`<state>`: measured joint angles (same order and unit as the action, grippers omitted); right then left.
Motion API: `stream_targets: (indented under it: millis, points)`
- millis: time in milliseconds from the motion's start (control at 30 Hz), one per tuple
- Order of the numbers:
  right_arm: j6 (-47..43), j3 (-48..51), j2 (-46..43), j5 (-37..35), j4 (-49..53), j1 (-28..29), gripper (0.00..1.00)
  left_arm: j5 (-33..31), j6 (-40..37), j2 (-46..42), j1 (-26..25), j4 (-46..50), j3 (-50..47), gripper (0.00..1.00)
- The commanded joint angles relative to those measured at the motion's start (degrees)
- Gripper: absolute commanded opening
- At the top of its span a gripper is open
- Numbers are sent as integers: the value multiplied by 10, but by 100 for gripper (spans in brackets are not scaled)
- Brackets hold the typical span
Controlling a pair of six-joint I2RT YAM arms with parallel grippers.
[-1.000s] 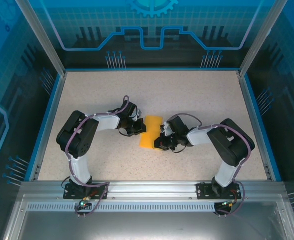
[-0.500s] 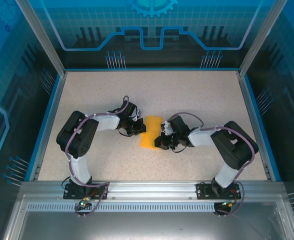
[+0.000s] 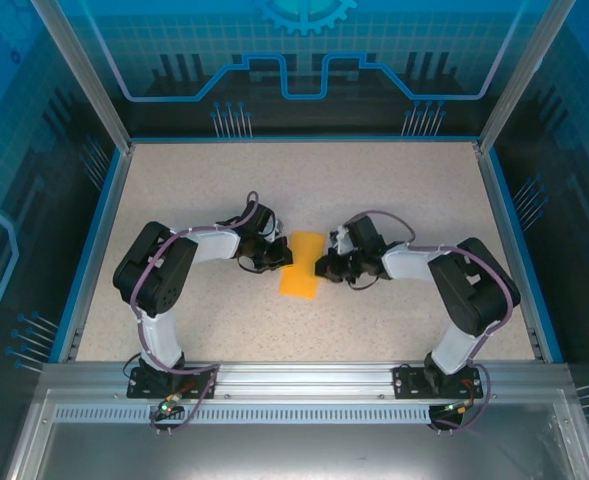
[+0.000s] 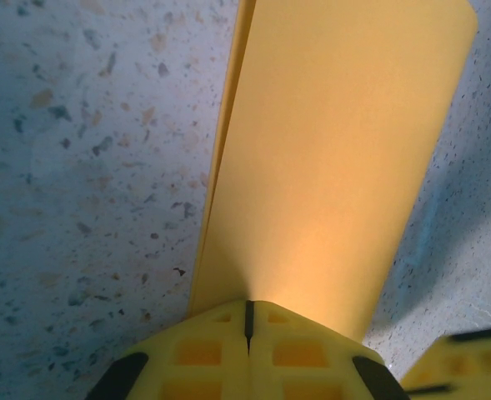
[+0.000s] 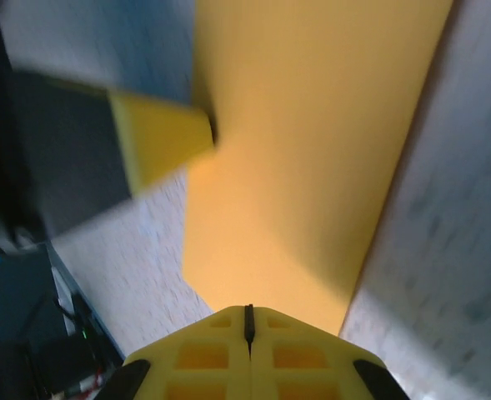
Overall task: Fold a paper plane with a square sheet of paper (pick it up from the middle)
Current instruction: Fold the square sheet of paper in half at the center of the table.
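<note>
The left gripper [image 3: 277, 260] is closed with nothing pinched, its tips pressing on the left edge of the paper [image 3: 300, 266]. The right gripper [image 3: 322, 267] is closed too, tips at the right edge. The paper lies flat between them mid-table [image 3: 394, 190], a narrow doubled strip. Seemingly only the centre fold is done; nose and wings remain.

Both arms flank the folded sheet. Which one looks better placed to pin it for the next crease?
Left, probably. The left fingers, shut, sit at the sheet's edge in a sharp wrist view. The right fingers, also shut, reach it, but that view is blurred.
</note>
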<state>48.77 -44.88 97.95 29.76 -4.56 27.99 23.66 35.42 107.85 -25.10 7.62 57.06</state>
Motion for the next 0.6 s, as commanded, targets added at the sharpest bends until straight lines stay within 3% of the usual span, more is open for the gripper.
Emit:
stream_targets:
  millis: [0, 267, 567]
  points:
    - [-11, -49, 26, 5, -2, -40, 2, -50, -16, 25, -4, 91, -27, 0]
    - [-37, -172, 148, 31, 33, -74, 2, -49, -20, 25, -3, 95, -28, 0]
    - [-42, -213, 191, 38, 47, -89, 3, -51, -22, 24, -4, 99, -29, 0]
